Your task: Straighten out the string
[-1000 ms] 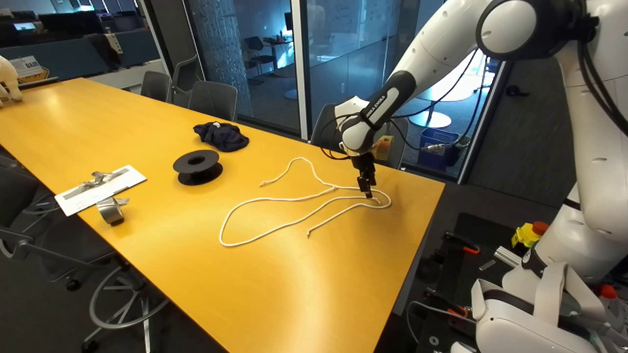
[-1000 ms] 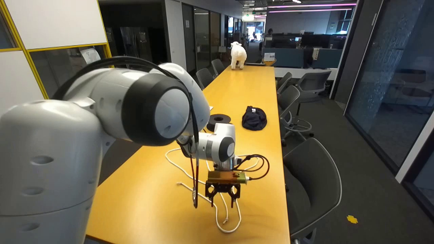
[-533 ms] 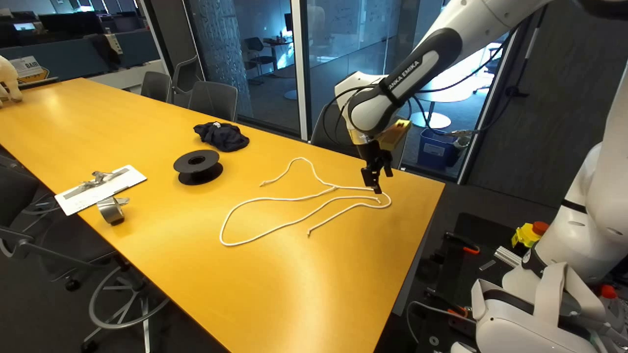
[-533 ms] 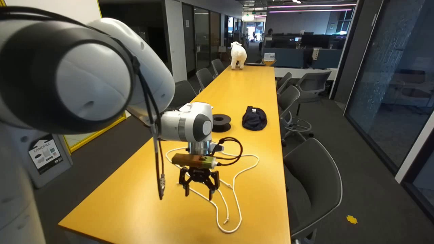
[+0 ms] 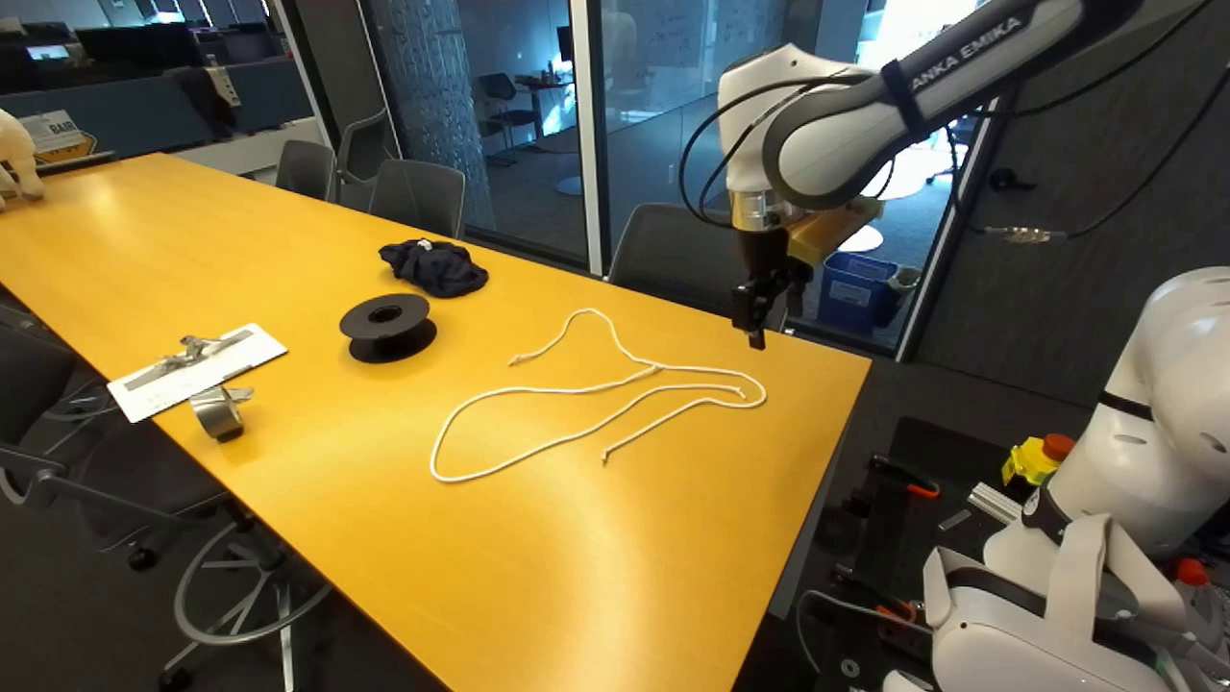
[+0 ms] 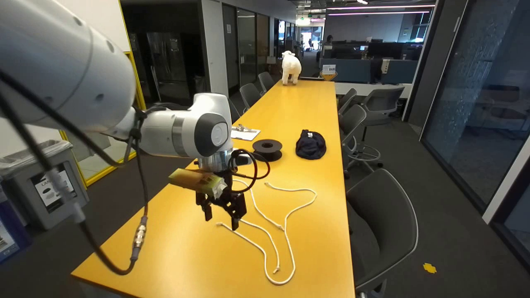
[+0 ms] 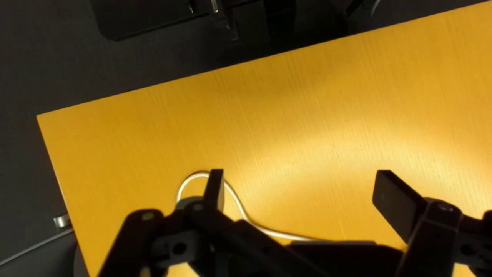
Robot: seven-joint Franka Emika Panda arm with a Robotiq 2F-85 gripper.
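On a yellow desk [image 5: 577, 538], in an exterior view, white string [image 5: 577, 391] lay slack and winding, its long axis running roughly along the desk's length. A narrow bend pointed toward the end nearest the robot arm [image 5: 961, 72]; a broader curve swung the opposite way. One tip pointed toward the side holding a black spool [image 5: 387, 327], a clipboard [image 5: 207, 375] and a roll of gray tape [image 5: 216, 415].

In an exterior view, the end effector [image 6: 221, 222] hung above the desk, jaws standing well apart, raised off the string. One string tip rested inside the narrow bend, while another pointed toward a long edge of the desk. A dark cloth [image 6: 310, 147] and a white toy animal [image 6: 291, 66] sat farther along.

From the wrist view, the fingers [image 7: 398, 204] stood wide apart over the desk near its corner. Part of the string showed past one finger, its bend aimed at the desk's edge, then slanted behind the end effector's body.
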